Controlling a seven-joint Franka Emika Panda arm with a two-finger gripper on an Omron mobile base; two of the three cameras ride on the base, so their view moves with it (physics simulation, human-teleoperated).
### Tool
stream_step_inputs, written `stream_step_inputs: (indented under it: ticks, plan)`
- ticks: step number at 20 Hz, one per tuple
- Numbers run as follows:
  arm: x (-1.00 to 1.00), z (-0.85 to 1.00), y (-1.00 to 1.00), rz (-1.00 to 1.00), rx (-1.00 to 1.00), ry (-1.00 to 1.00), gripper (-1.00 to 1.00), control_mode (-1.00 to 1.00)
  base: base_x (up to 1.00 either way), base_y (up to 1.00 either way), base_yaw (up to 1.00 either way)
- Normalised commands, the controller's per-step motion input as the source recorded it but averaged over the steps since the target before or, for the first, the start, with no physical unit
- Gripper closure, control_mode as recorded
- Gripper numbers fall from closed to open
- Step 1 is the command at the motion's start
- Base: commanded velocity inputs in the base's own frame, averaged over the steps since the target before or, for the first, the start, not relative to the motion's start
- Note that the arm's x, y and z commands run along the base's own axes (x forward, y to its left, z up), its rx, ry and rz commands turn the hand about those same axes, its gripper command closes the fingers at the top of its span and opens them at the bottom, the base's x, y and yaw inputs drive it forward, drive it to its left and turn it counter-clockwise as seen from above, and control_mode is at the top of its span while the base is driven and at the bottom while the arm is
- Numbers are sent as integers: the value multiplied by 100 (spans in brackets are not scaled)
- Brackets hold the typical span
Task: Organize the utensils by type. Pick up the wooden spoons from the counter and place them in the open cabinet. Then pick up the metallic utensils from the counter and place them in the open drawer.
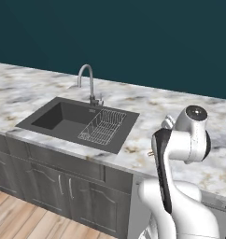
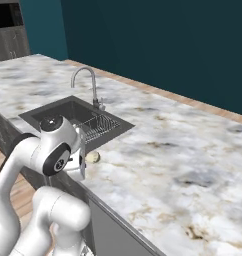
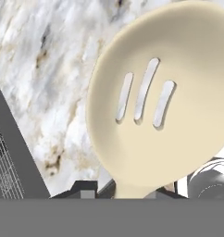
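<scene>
Start at the hand: in the hand view a pale cream slotted spoon head (image 3: 160, 102) takes up the frame from about 12 o'clock round to 5 o'clock, with three narrow slots through it showing the marble behind. Its neck runs down to 6 o'clock and disappears at the grey band, right where the dark fingertips (image 3: 86, 189) rise, so you cannot see the contact itself. The jaws look narrow and closed around that neck, but the handle is entirely cut off, so you get no look at its colour or length.

Behind the spoon, the counter (image 3: 49, 69) shows its brown and grey veins at 9 to 12 o'clock. At 8 o'clock you have a dark corner of the sink (image 3: 19, 157) with a sliver of wire rack lines at the very edge.

The right base view gives you what the hand view cannot: the cream spoon head (image 2: 93, 157) pokes out just past the arm's wrist at about 8 o'clock in the frame, above the counter's front edge and just beside the sink (image 2: 53, 114). The gripper (image 2: 82, 160) is mostly masked by the wrist body there. The faucet (image 2: 85, 82) and the dish rack (image 2: 98, 126) sit beyond it.

In the left base view, the arm's elbow blocks the hand; you see only the brown tip of the spoon's handle poking out left of the arm, the sink (image 1: 63, 119), dish rack (image 1: 103, 127), faucet (image 1: 87, 81) and the dark floor cabinets (image 1: 54, 182) under the counter (image 1: 180, 112).
</scene>
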Motion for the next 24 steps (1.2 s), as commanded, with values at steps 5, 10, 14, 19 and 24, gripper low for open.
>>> stream_step_inputs:
  ticks: [5, 10, 14, 19, 24]
  plan:
    - [0, 0, 0, 0, 1, 0, 100, -100, 0, 0, 0]
    - [0, 0, 0, 0, 0, 0, 100, 100, -41, 0, 8]
    - [0, 0, 0, 0, 0, 0, 100, 100, -69, 4, 33]
    - [0, 0, 0, 0, 0, 0, 100, 100, -76, 7, 49]
    - [0, 0, 0, 0, 0, 0, 100, 100, -72, 0, 62]
